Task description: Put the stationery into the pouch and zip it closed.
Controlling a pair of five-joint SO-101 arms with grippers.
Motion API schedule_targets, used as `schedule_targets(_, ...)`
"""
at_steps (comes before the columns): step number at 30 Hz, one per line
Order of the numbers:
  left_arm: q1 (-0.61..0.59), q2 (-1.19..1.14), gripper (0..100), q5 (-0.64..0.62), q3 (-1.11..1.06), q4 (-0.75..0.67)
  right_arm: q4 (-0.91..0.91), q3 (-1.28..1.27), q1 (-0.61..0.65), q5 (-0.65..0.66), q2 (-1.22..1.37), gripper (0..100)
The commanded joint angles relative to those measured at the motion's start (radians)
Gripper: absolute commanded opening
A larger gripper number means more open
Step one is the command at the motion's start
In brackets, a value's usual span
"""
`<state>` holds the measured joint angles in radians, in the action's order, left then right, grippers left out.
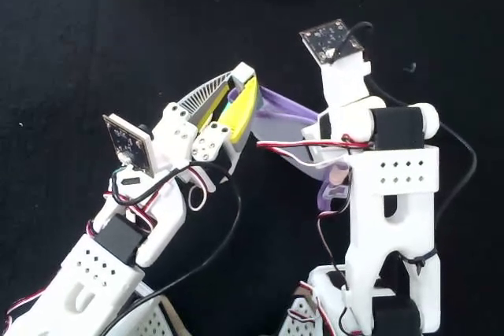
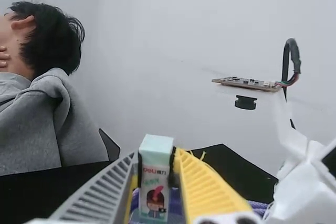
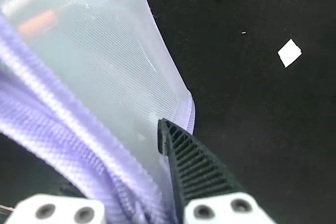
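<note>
Left pincer (image 2: 156,156), clamped on the eraser (image 2: 155,190), could drop it outside — if the pouch (image 3: 94,51) pinched in the right pincer (image 3: 157,145) sags shut.

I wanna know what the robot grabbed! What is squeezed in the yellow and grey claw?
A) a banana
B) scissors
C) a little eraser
C: the left gripper is shut on a small eraser with a mint-green top and a cartoon sleeve.
</note>
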<state>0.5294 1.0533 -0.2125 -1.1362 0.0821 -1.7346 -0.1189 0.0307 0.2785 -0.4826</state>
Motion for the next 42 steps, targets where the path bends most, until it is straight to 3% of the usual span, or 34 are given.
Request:
schedule_targets(1, 0.031, -0.124, 3, 0.006, -0.104, 0.011, 0.017, 0.05, -0.063, -0.018, -0.001, 1.1)
schedule_targets(17, 0.024, -0.468, 3, 0.008, -0.033, 0.017, 0.018, 0.05, -0.058, -0.026, -0.001, 1.1)
schedule_targets(35, 0.024, -0.488, 3, 0.091, 0.001, 0.009, 0.023, 0.104, -0.058, -0.029, 0.007, 1.1)
schedule_targets(42, 0.024, -0.678, 3, 0.086, 0.154, -0.002, 0.003, 0.108, -0.057, -0.029, 0.001, 1.1)
